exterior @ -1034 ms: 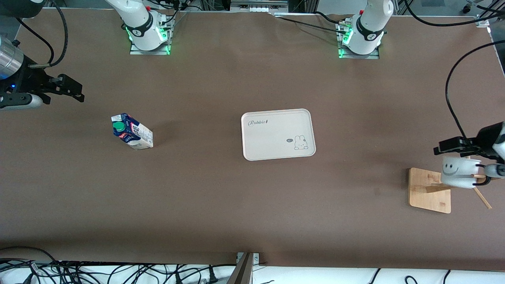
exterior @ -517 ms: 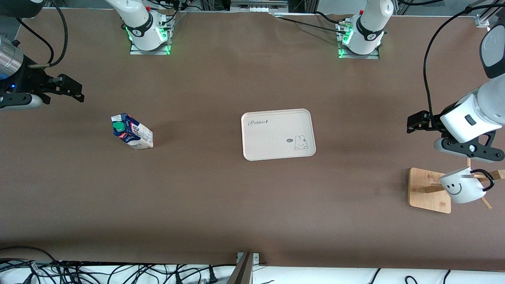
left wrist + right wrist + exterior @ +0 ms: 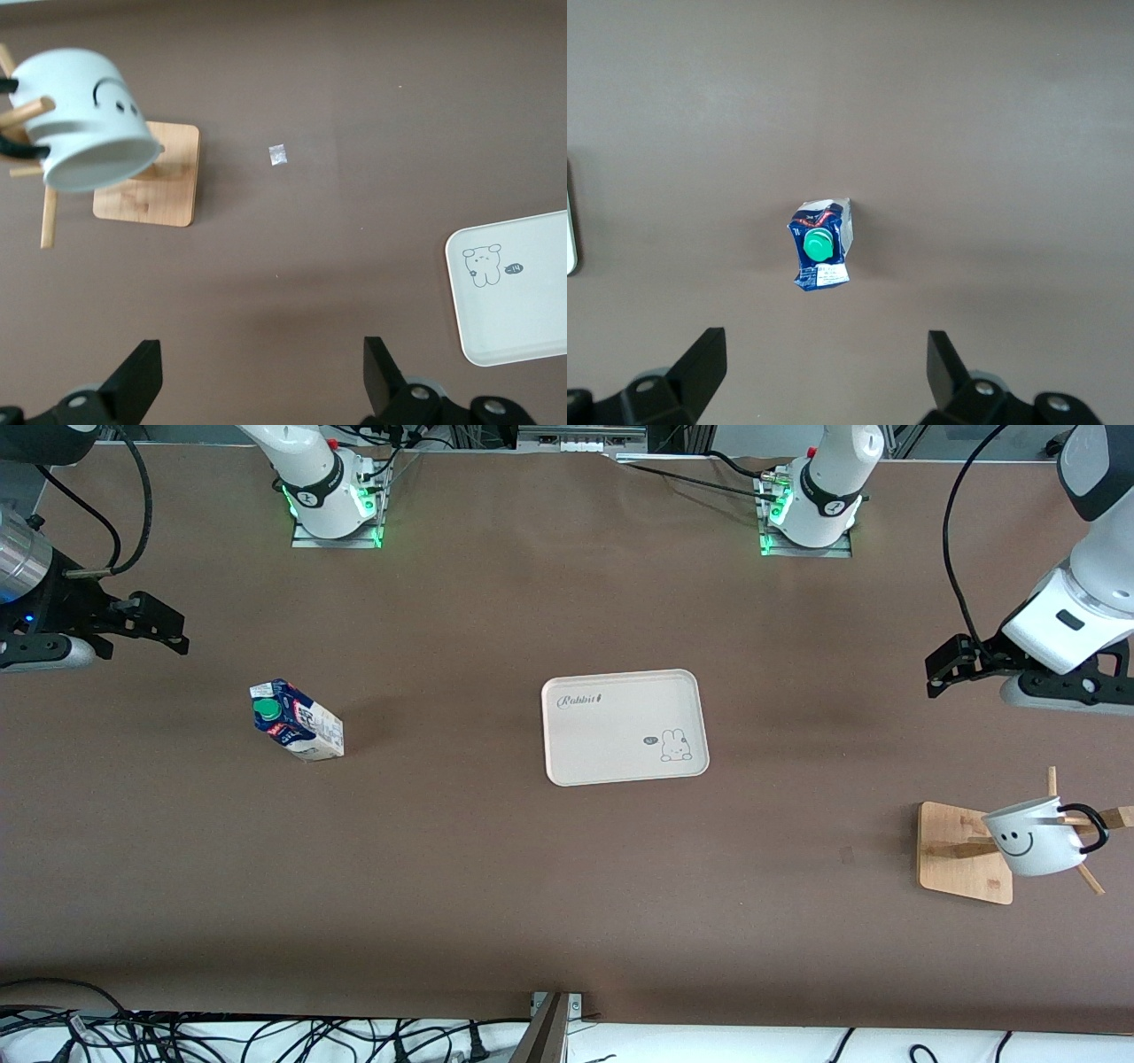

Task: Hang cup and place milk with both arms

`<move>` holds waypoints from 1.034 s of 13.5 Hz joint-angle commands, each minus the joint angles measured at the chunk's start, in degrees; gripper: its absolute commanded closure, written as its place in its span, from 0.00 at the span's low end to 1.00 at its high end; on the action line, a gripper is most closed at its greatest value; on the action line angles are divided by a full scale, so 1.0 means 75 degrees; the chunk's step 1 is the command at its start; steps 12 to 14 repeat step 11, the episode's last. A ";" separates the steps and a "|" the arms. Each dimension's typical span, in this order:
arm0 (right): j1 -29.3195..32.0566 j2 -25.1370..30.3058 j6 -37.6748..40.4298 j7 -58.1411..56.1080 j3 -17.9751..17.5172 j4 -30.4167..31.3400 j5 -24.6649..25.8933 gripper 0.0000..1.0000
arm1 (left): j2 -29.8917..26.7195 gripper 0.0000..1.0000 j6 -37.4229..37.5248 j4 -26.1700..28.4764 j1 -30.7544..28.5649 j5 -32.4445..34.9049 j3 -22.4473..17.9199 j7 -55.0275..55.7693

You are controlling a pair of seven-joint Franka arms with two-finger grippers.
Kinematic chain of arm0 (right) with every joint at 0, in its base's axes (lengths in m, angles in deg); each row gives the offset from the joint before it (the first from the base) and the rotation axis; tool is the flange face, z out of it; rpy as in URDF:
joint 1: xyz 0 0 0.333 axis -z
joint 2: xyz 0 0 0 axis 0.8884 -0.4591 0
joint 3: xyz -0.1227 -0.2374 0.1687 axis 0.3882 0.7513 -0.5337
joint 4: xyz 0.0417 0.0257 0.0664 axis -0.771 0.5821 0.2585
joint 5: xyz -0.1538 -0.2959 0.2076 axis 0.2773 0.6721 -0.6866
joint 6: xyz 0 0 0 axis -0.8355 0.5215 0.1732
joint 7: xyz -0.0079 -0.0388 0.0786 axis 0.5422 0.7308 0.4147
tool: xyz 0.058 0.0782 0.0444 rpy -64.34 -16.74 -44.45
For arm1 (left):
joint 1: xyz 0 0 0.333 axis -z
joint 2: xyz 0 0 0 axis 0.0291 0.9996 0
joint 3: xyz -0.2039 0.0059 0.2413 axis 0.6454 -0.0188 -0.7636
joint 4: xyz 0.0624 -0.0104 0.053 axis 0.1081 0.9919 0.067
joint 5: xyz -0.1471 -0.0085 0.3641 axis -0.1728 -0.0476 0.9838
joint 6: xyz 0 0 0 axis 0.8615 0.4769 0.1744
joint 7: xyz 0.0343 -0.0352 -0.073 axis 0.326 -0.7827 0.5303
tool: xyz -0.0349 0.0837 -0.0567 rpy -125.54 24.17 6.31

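The white smiley cup (image 3: 1032,837) hangs by its black handle on a peg of the wooden rack (image 3: 952,850) at the left arm's end of the table. It also shows in the left wrist view (image 3: 89,119), tilted mouth down. My left gripper (image 3: 937,675) is open and empty, up over bare table apart from the rack (image 3: 159,190); its jaws (image 3: 261,376) stand wide. The milk (image 3: 297,722) stands upright toward the right arm's end. My right gripper (image 3: 173,624) is open and empty, high over the table near the milk (image 3: 822,243); it shows in its own wrist view (image 3: 824,372).
A white rabbit tray (image 3: 602,744) lies in the middle of the table; its corner shows in the left wrist view (image 3: 523,328). A small scrap (image 3: 278,155) lies on the table beside the rack base. Cables run along the table's front edge.
My left gripper has let go of the cup and drawn up and away from the rack. The cup swung and now hangs on the peg. The right arm has not moved.
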 commanded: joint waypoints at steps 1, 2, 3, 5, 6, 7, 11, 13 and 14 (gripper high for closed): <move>0.0117 -0.0055 0.0140 0.0020 -0.0113 -0.0162 0.0102 0.00 | -0.0224 0.00 -0.0228 0.0328 0.0054 -0.0057 -0.0033 0.0323; 0.0117 -0.0055 0.0140 0.0020 -0.0113 -0.0173 0.0102 0.00 | -0.0225 0.00 -0.0228 0.0328 0.0054 -0.0220 -0.0044 0.0323; 0.0117 -0.0055 0.0140 0.0020 -0.0113 -0.0173 0.0102 0.00 | -0.0236 0.00 -0.0204 0.0328 0.0054 -0.0395 -0.0044 0.0323; 0.0117 -0.0055 0.0140 0.0020 -0.0113 -0.0173 0.0102 0.00 | -0.0364 0.00 0.0005 0.0328 0.0054 -0.0468 -0.0068 0.0300; 0.0117 -0.0055 0.0140 0.0020 -0.0113 -0.0173 0.0102 0.00 | -0.0504 0.00 0.0285 0.0317 0.0054 -0.0468 -0.0068 0.0300; 0.0117 -0.0055 0.0140 0.0020 -0.0113 -0.0173 0.0102 0.00 | -0.0541 0.00 0.0520 0.0305 0.0054 -0.0456 -0.0068 0.0277; 0.0117 -0.0055 0.0139 0.0020 -0.0113 -0.0173 0.0102 0.00 | -0.0611 0.00 0.0827 0.0293 0.0113 -0.0350 -0.0079 0.0276; 0.0117 -0.0055 0.0139 0.0020 -0.0113 -0.0173 0.0102 0.00 | -0.0611 0.00 0.0827 0.0293 0.0113 -0.0350 -0.0079 0.0276; 0.0117 -0.0055 0.0139 0.0020 -0.0113 -0.0173 0.0102 0.00 | -0.0611 0.00 0.0827 0.0293 0.0113 -0.0350 -0.0079 0.0276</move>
